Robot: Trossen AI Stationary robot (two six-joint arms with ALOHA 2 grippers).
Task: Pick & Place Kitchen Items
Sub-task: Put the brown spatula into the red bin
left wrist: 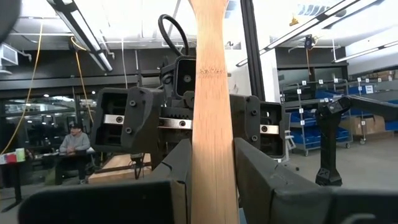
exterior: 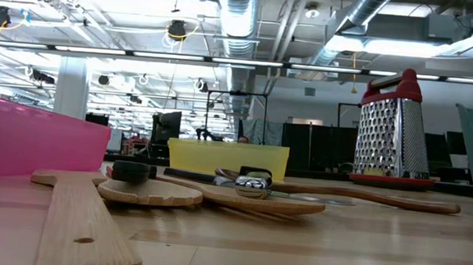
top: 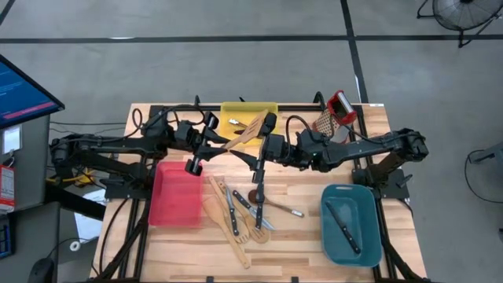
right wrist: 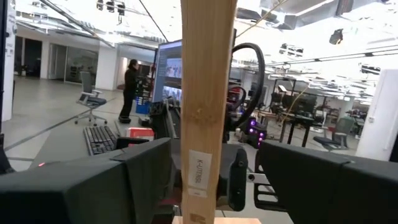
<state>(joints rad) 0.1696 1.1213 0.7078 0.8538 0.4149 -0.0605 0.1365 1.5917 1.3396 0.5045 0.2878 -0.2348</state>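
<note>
Left wrist view, left hand clamping spatula

Dark jointed arms — seemingly black looped cables

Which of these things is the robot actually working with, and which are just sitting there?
Part of the job:
- wooden spatula, gripped by the left tool, with the open right tool around it
- wooden turners, knives and dark spoon, loose on the table
- knife in the teal bin

Just lying about:
- box grater
- red bin
- yellow bin
</note>
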